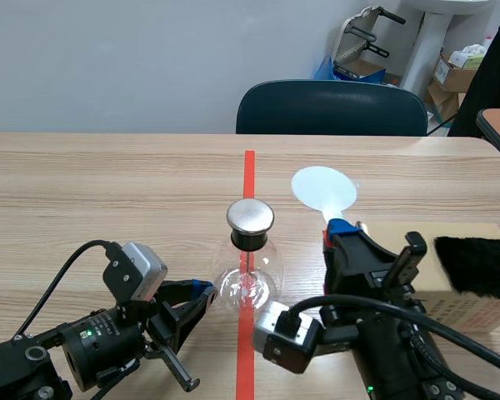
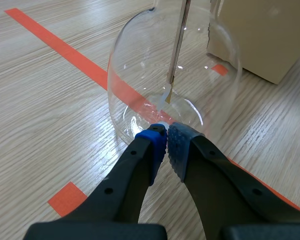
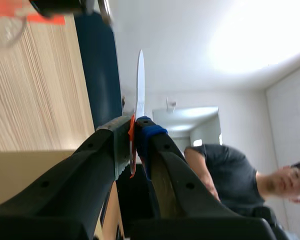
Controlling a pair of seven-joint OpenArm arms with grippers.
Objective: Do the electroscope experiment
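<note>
The glass electroscope (image 1: 248, 279) stands on the red line mid-table. The left gripper (image 1: 205, 293) is closed on nothing, with its tips touching the glass. The right gripper (image 1: 343, 230) squeezes a white round paddle (image 1: 323, 188) near the metal cap (image 1: 250, 216). The next move, I think, is to bring the paddle gently to the cap.

Scene cam sits high at 6 o'clock, facing 12 o'clock across the tabletop (image 1: 108, 183) toward the chair (image 1: 332, 108), with the flask (image 1: 248, 283) close at center. Left wrist cam, over at 7 o'clock, stares down past the left claw (image 2: 167, 137), super close on that same flask. Right wrist cam, at 5 o'clock, is rolled sideways, looking past the right claw (image 3: 134, 129) and white disc (image 3: 140, 85) at chair, tabletop and a person (image 3: 225, 170).
</note>
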